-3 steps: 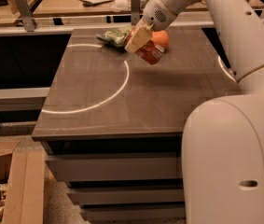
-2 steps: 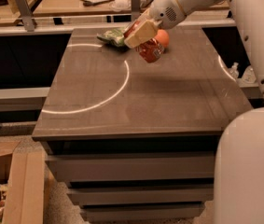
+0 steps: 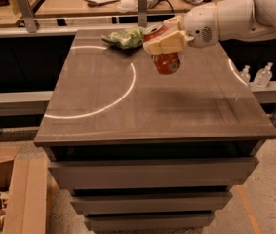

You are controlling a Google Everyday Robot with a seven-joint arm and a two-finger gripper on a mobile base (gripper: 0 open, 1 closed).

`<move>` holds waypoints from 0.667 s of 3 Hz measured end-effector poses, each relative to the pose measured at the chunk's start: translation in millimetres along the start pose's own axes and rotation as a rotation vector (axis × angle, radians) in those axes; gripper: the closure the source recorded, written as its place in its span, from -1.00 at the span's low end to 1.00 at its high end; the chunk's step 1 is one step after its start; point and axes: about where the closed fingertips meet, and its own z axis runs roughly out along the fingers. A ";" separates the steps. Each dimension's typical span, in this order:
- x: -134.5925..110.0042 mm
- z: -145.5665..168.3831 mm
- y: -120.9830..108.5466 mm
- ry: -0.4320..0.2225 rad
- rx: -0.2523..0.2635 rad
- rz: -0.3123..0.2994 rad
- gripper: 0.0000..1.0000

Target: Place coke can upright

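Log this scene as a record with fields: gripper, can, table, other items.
gripper: gripper over the far middle of the table, jaws closed on the coke can
coke can: coke can red, held roughly upright, silver top leaning slightly left; lifted clear of the table
table: table grey top with a white arc, drawers below
green bag: green bag lying at the table's far edge, left of the can
small bottles: small bottles two, on the ledge right of the table
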 end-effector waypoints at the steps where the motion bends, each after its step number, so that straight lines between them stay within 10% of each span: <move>1: 11.4 -4.5 5.1 -0.116 -0.009 0.010 1.00; 2: 21.5 -4.3 5.7 -0.207 -0.041 0.010 1.00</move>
